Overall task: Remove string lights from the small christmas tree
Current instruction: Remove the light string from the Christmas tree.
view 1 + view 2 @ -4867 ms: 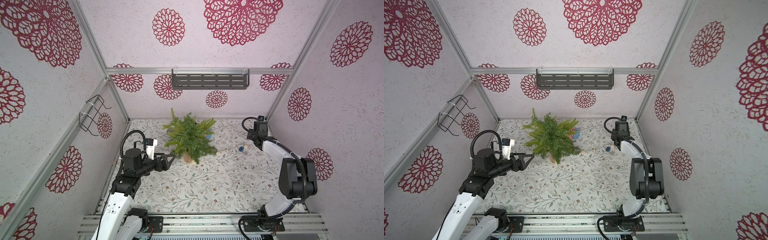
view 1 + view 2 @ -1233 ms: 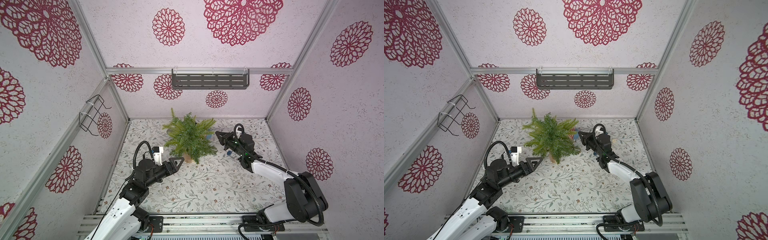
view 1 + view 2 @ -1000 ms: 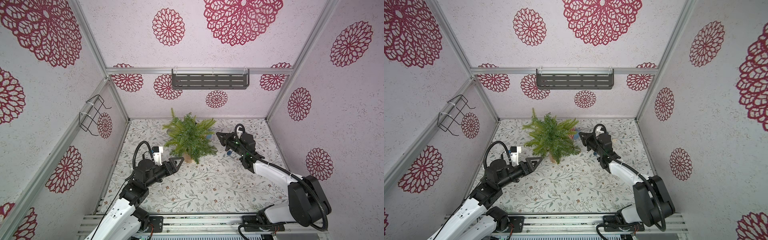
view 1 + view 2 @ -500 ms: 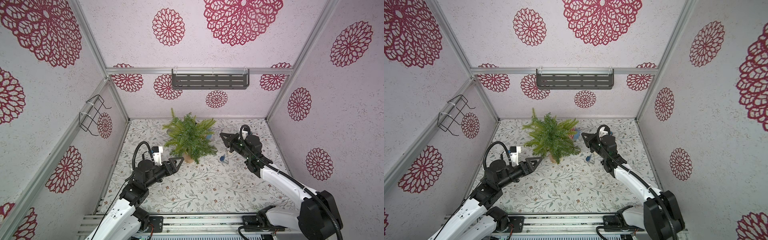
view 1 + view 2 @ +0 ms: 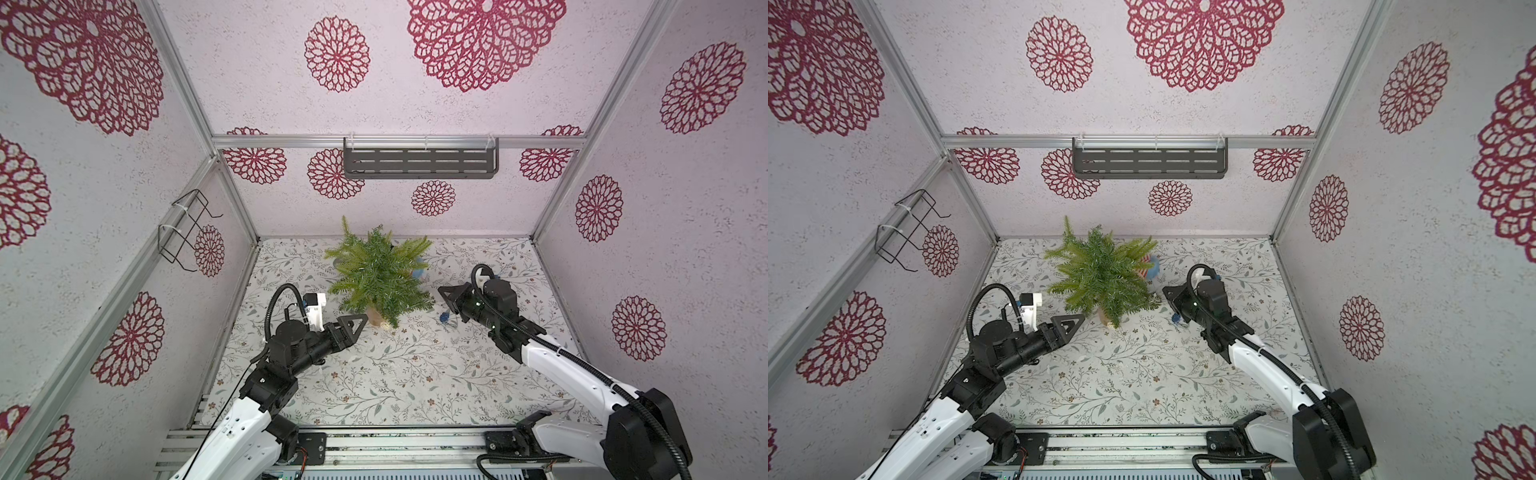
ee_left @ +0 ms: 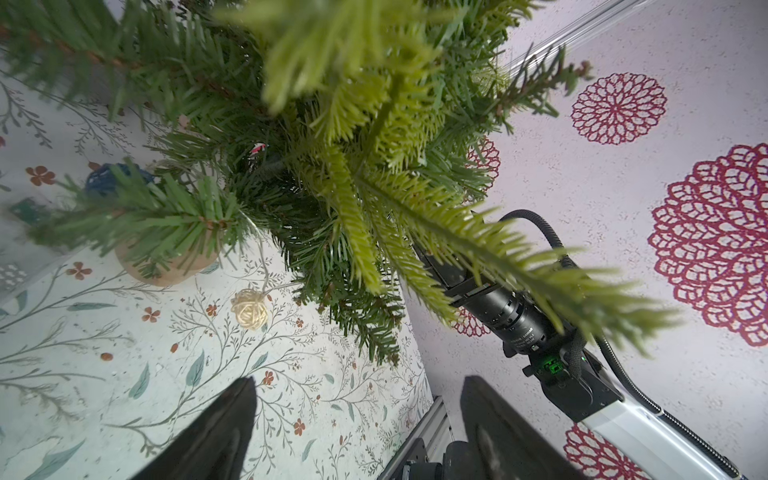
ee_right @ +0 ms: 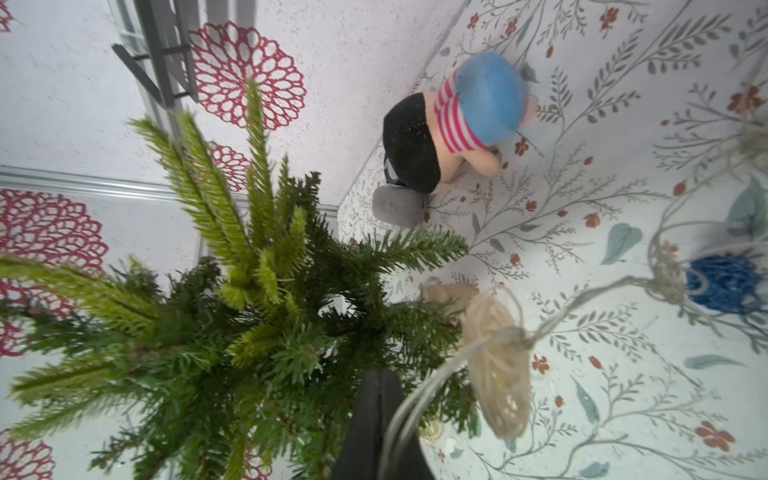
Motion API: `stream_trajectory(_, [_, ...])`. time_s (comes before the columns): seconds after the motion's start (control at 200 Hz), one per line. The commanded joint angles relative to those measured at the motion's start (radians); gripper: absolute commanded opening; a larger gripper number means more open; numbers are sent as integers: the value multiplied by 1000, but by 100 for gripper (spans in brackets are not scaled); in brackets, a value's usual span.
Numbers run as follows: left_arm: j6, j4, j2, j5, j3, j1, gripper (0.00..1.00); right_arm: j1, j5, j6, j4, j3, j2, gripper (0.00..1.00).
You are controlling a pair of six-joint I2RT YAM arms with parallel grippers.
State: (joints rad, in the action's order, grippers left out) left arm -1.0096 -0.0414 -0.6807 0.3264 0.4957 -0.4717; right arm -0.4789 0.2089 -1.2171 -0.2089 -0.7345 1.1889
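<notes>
The small christmas tree (image 5: 380,278) (image 5: 1104,276) stands at the back middle of the floral table. The string lights trail from it. A cream ball (image 5: 385,325) (image 6: 249,308) lies by the tan trunk. A blue ball (image 5: 444,318) (image 5: 1176,318) hangs under my right gripper (image 5: 442,293). In the right wrist view that gripper (image 7: 380,374) is shut, the clear wire runs out along its jaws to a cream ball (image 7: 496,365) and the blue ball (image 7: 721,282). My left gripper (image 5: 359,322) (image 6: 357,380) stands open and empty, left of the trunk, apart from it.
A plush doll (image 7: 457,120) (image 5: 417,272) with blue cap and striped shirt sits behind the tree on its right. A grey shelf (image 5: 419,164) hangs on the back wall and a wire rack (image 5: 185,232) on the left wall.
My right gripper has moved in toward the tree, toward the front and left, still shut, dragging the wire and the blue ball with it. The left arm has moved a little to the right and front.
</notes>
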Motion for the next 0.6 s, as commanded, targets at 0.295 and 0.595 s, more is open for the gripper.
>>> stream_trajectory(0.295, [39,27,-17,9,-2,-7,82,-25,-17,111,32,-124,30,0])
stream_trajectory(0.595, [87,-11,0,-20,16,-8,82,-35,-1,152,57,-192,28,0])
